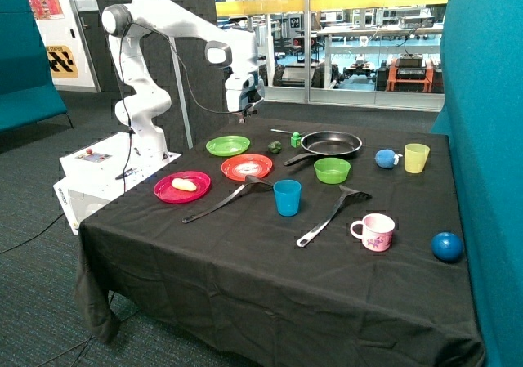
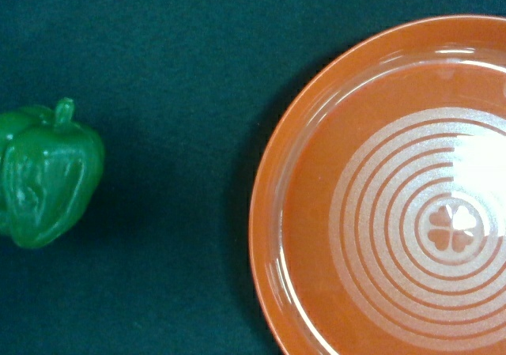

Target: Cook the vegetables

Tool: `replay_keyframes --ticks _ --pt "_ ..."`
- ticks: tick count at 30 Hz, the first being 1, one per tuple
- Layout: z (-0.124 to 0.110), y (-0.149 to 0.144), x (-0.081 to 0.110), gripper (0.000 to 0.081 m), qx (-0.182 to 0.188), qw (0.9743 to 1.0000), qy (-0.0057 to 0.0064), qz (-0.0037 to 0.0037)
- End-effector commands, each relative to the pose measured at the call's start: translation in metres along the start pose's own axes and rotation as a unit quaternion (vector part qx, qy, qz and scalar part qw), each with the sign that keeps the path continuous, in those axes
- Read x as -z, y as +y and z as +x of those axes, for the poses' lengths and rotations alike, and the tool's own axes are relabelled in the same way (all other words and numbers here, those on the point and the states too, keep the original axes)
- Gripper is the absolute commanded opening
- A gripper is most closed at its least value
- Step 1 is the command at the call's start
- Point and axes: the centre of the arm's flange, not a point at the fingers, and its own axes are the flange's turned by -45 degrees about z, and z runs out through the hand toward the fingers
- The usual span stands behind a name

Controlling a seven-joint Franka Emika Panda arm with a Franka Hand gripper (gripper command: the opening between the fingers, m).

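The dark green toy pepper (image 1: 275, 147) lies on the black cloth between the orange plate (image 1: 247, 167) and the black frying pan (image 1: 331, 143). In the wrist view the pepper (image 2: 47, 177) lies on bare cloth beside the orange plate's rim (image 2: 269, 213). The pale yellow potato-like piece (image 1: 185, 185) lies on the red plate (image 1: 182, 195). The pan holds nothing. My gripper (image 1: 243, 118) hangs in the air above the table, by the orange plate and the pepper, touching nothing. It does not show in the wrist view.
A bright green cube (image 1: 296, 139) sits by the pan handle. A green bowl (image 1: 332, 170), blue cup (image 1: 287, 197), two black spatulas (image 1: 221, 203) (image 1: 331, 216), yellow cup (image 1: 416, 158), pink mug (image 1: 376, 232) and two blue balls (image 1: 384, 158) (image 1: 447, 246) stand around.
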Motion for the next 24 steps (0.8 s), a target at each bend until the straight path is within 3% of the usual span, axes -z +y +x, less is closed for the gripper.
replay_keyframes --ticks 1,4,5,6,8,15,24 --pt "0.002 0.000 0.003 0.0808 0.027 0.9996 -0.0084 -0.00384" --pt "0.003 -0.013 0.001 0.0808 0.010 0.9999 -0.0083 -0.00398" --pt "0.003 -0.017 0.001 0.0614 0.006 0.9999 -0.0083 -0.00401" --pt "0.003 -0.021 0.000 0.0510 0.004 1.0000 -0.0083 -0.00403" --pt "0.003 -0.029 -0.001 0.0430 -0.002 1.0000 -0.0083 -0.00408" --pt "0.001 -0.046 -0.007 0.0403 -0.009 0.9999 -0.0082 -0.00414" --pt "-0.002 -0.089 -0.026 0.0427 -0.004 0.9999 -0.0083 -0.00410"
